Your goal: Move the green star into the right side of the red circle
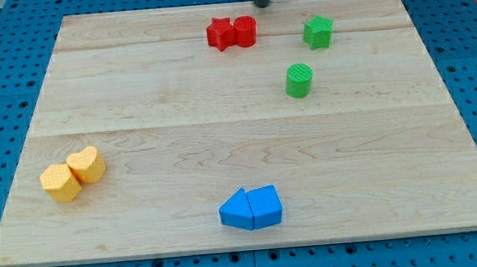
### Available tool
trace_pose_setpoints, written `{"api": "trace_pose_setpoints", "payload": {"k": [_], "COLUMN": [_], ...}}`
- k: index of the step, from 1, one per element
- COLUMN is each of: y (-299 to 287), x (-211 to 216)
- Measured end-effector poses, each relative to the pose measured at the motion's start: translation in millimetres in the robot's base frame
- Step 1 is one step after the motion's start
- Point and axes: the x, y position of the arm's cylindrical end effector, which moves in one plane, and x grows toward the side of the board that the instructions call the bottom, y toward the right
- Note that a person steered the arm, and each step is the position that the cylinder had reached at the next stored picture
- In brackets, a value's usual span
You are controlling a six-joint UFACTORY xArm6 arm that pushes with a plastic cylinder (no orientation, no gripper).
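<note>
The green star [318, 32] lies near the view's top, right of centre. The red circle [245, 31] lies to its left, touching a red star [220, 33] on its own left side. A gap of bare board separates the green star from the red circle. My tip [261, 3] is at the view's top edge, just above and right of the red circle and up-left of the green star. It touches no block.
A green cylinder [299, 80] stands below the green star. Two yellow blocks, a hexagon [60, 182] and a heart [87, 164], touch at the view's left. Two blue blocks [251, 208] touch at the bottom centre. The wooden board [167, 96] ends in blue pegboard.
</note>
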Motion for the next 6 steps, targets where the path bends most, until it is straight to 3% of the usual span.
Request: {"api": "trace_pose_setpoints", "payload": {"k": [1, 3, 5, 6], "y": [108, 90, -7, -12], "x": [7, 89, 90, 89]}}
